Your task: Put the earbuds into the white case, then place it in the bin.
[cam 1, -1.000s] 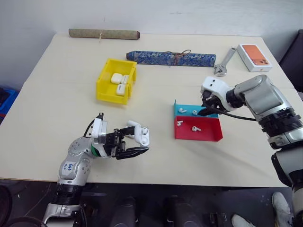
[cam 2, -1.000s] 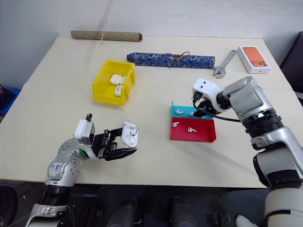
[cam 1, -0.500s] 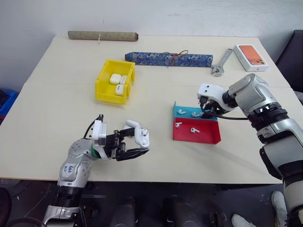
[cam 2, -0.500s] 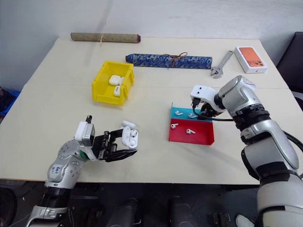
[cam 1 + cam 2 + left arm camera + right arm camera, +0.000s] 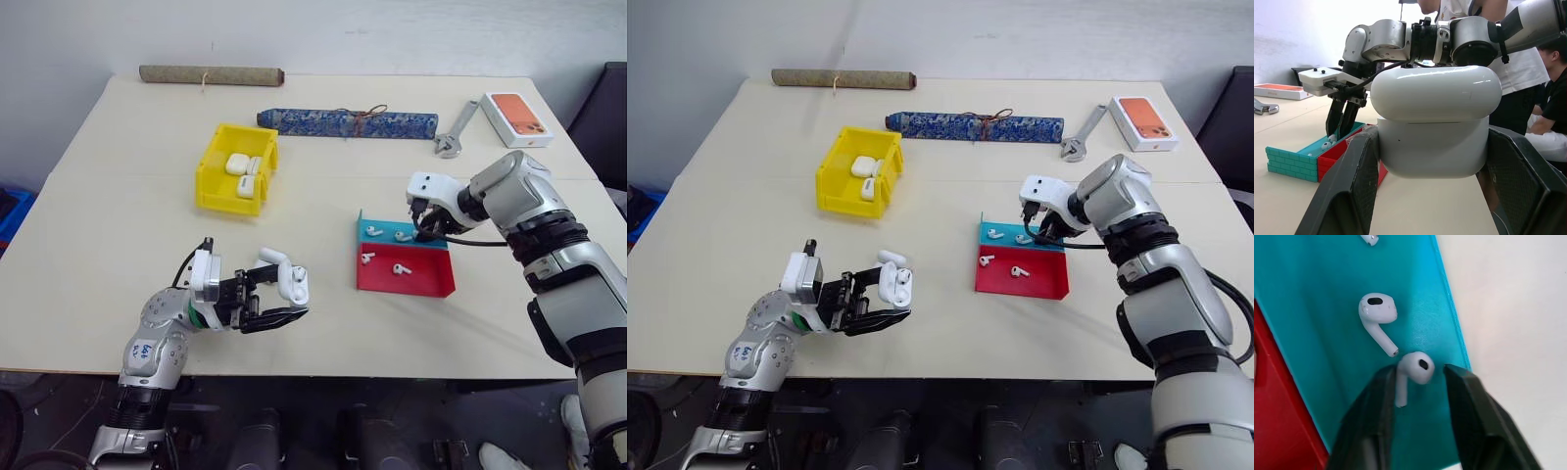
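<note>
Nearest the table's front edge, the left gripper (image 5: 277, 297) pinches an open white case (image 5: 294, 284) between its two black fingers, lid flipped up, held clear of the table (image 5: 127, 225). Ahead and to that gripper's right, the right gripper (image 5: 1418, 382) points steeply down into the blue tray (image 5: 384, 235), its fingers drawn in around one earbud (image 5: 1414, 368) without visibly pressing it; a second earbud (image 5: 1377, 313) lies just beyond its tips, and a third (image 5: 374, 231) farther along the same tray. The red tray (image 5: 421, 281) touches the blue one on the near side and holds two more earbuds (image 5: 403, 267). Well beyond the left gripper, the yellow bin (image 5: 217, 185) holds several closed cases (image 5: 236, 164). Farther back lie a blue patterned roll (image 5: 348, 122), a wrench (image 5: 453, 133), an orange-topped box (image 5: 514, 118) and a brown roll (image 5: 211, 74).
</note>
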